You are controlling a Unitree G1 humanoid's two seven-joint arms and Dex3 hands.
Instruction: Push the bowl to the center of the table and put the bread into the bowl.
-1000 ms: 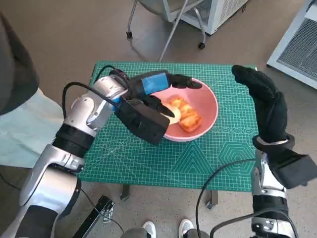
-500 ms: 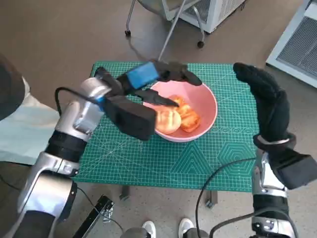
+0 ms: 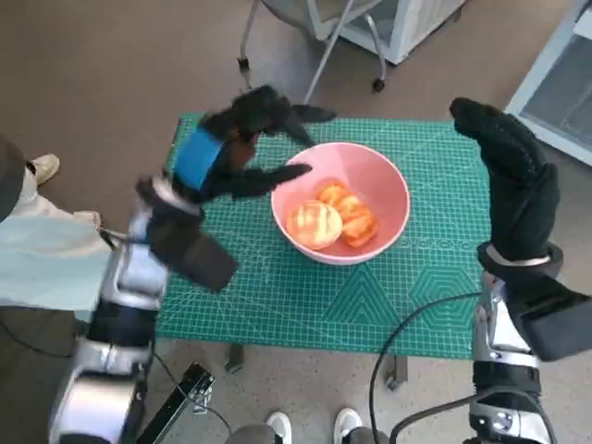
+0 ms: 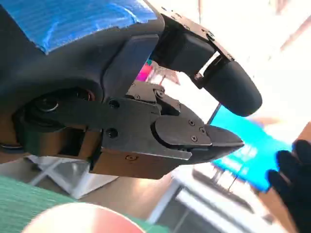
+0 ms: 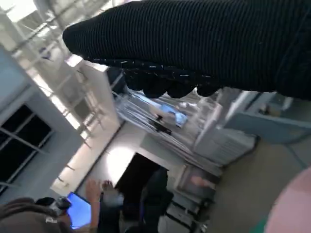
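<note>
A pink bowl (image 3: 375, 178) stands near the middle of the green cutting mat (image 3: 305, 296) on the table. Two pieces of bread lie in it: a round bun (image 3: 313, 225) and a glazed piece (image 3: 356, 217). My left hand (image 3: 242, 139), black with blue tape, hovers raised to the left of the bowl, fingers spread, holding nothing. My right hand (image 3: 513, 180) in the black glove stands upright past the bowl's right side, fingers straight and empty. The left wrist view shows the bowl's rim (image 4: 77, 213) below the empty fingers (image 4: 194, 136).
A chair's legs (image 3: 310, 60) on casters stand beyond the table's far edge. A white cabinet (image 3: 407, 23) is behind them. A person's shoe (image 3: 42, 166) and pale cloth lie at the left. Feet (image 3: 310, 427) show below the near edge. People (image 5: 104, 194) show in the right wrist view.
My left hand let the round bun drop into the bowl, then lifted and drew back to the left, fingers opening. The right hand stayed upright, almost unmoved.
</note>
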